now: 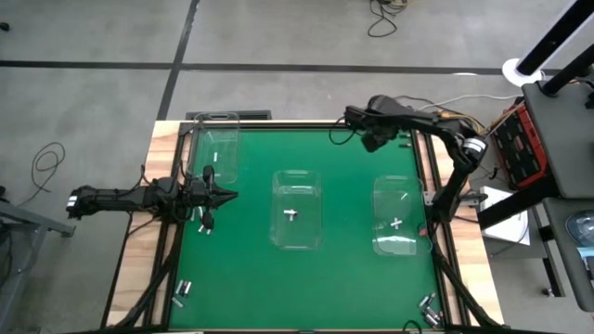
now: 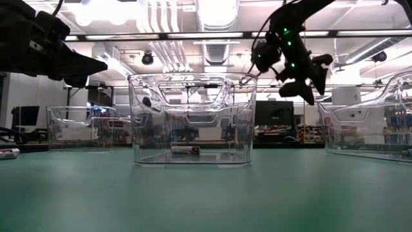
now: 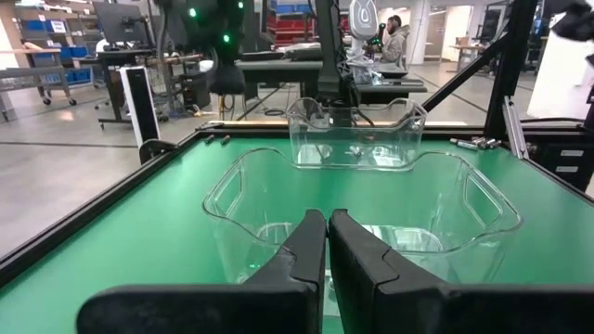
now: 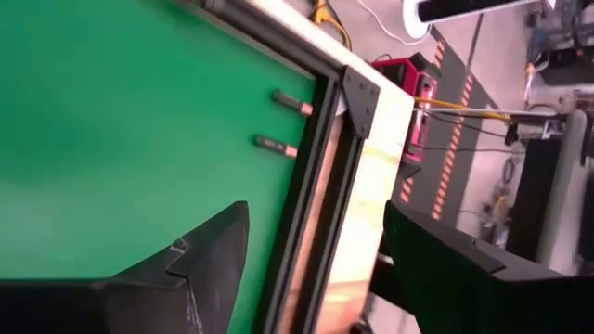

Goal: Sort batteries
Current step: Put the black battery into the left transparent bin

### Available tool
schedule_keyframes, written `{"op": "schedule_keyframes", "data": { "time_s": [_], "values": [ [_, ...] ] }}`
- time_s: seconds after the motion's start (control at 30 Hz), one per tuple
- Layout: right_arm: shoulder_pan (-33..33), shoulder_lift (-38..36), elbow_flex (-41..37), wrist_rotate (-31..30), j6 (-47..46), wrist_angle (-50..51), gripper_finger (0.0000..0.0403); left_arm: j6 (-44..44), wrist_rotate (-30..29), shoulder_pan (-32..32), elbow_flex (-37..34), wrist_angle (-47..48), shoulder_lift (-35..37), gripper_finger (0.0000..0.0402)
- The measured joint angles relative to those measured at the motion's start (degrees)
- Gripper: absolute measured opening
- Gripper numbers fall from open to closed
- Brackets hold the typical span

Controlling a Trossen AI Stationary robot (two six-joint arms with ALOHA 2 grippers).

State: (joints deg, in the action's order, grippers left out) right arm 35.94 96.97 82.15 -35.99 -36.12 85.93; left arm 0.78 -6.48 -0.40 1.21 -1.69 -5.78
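At nine o'clock the left end effector [image 1: 225, 196] is held clenched and empty beside loose batteries [image 1: 206, 223]. At one o'clock the right end effector [image 4: 311, 246] is spread, empty, over two batteries [image 4: 283, 123]; descent and pinching seem needed next.

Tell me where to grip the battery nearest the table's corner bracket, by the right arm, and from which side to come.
Grip the battery round its middle, coming straight down from above. It lies flat on the green mat with one end close to the black frame rail, so coming at it end-on looks blocked. Close the fingers on its long sides. The open right gripper hovers nearby and seems best placed.
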Motion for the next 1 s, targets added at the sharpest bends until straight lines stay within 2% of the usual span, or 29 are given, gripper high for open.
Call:
{"op": "schedule_keyframes", "data": {
  "time_s": [0.13, 0.27, 0.4, 0.63, 0.77, 0.9, 1.0],
  "values": [
    [0.5, 0.7, -2.7, 0.0, -2.5, -1.3, 0.0238, 0.0, 0.0, 0.0, 0.0, 0.0, 0.0, 0.0],
    [2.4, 0.4, -4.8, -0.2, -12.8, -4.9, 0.0238, 0.0, 0.0, 0.0, 0.0, 0.0, 0.0, 0.0],
    [6.1, -1.4, -7.3, -2.9, -22.5, -7.4, 0.0239, 0.0, 0.0, 0.0, 0.0, 0.0, 0.0, 0.0],
    [12.0, -3.9, -10.2, -3.2, -38.0, -13.9, 0.0227, 0.0, 0.0, 0.0, 0.0, 0.0, 0.0, 0.0],
    [13.0, -3.7, -11.6, -2.0, -42.5, -19.6, 0.0224, 0.0, 0.0, 0.0, 0.0, 0.0, 0.0, 0.0],
    [14.7, -1.9, -12.8, 2.3, -49.3, -19.6, 0.0228, 0.0, 0.0, 0.0, 0.0, 0.0, 0.0, 0.0],
    [14.8, -1.6, -14.2, 2.5, -55.1, -19.7, 0.0232, 0.0, 0.0, 0.0, 0.0, 0.0, 0.0, 0.0]
  ]
}}
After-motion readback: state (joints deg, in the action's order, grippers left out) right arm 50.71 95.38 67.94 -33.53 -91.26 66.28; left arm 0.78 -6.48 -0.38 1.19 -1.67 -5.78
